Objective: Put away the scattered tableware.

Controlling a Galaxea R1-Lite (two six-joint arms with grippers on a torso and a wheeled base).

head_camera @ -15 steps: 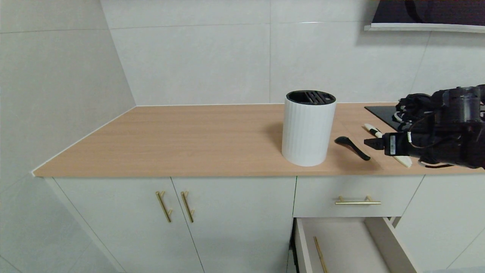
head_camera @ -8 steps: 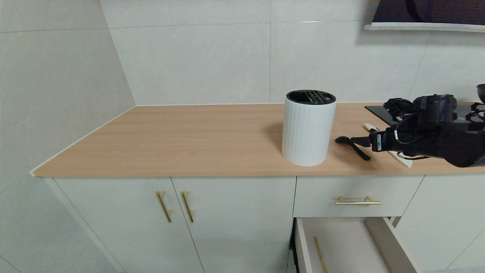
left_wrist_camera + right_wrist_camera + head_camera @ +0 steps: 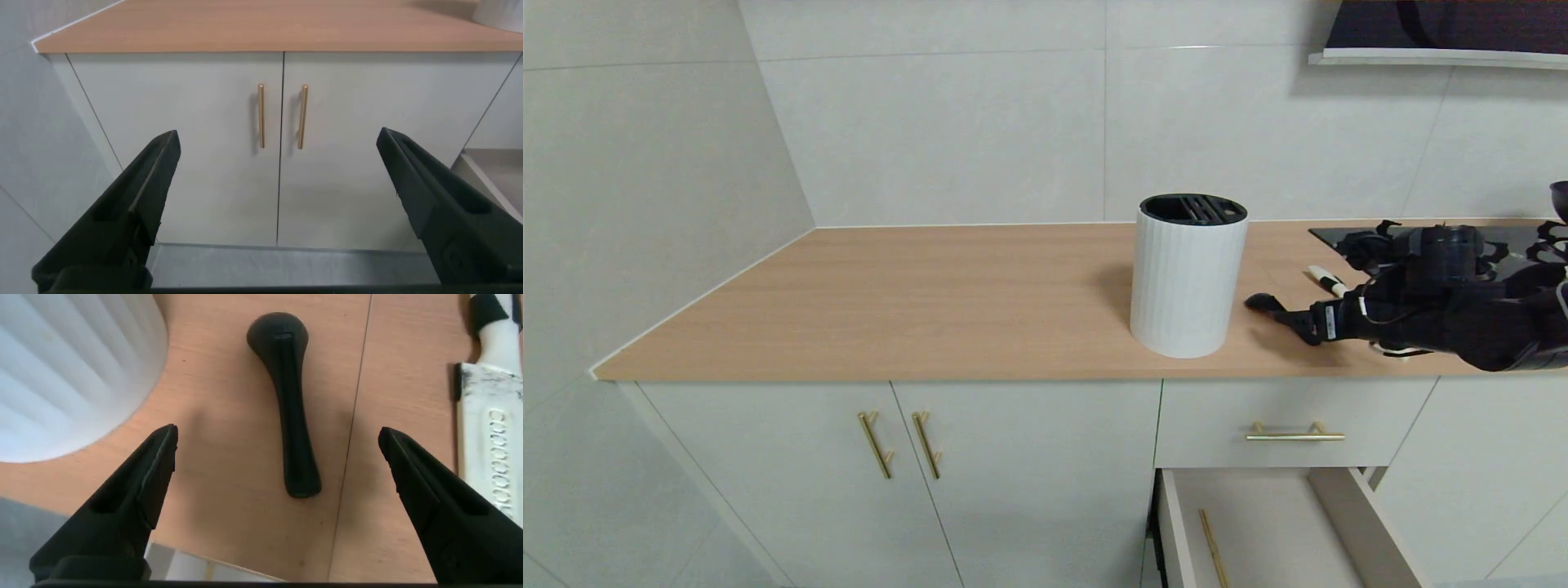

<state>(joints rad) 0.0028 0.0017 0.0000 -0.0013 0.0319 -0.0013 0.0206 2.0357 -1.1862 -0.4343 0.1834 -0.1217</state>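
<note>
— Wood-grain worktop [image 3: 931, 294] against pale wall tiles: what has altered over the last second?
— Right end effector [image 3: 1311, 328] has dropped from a higher station near the white-handled knife with a black band [image 3: 1327, 280] and advanced toward the white ribbed cylindrical utensil holder with a black slotted top [image 3: 1188, 278]. It now sits low at the small black plastic spoon [image 3: 290, 408], which lies flat just beside the holder, bowl end nearer it, not touching.
— How do its fingers stand?
— Spread wide, one on each side of the spoon's handle, holding nothing. Neither appears to touch the spoon.
— And the other arm?
— Left end effector [image 3: 278, 155] hangs low before the white cupboard doors with brass bar handles [image 3: 282, 114], fingers likewise wide and empty.
— Meaning for the task?
— Approach looks finished, and the step in hand is judged to be the pinch on the spoon handle. Spoon and knife both lie on the worktop, so nothing is stowed yet. Holder and the open white drawer [image 3: 1258, 523] below are the likely destinations.
</note>
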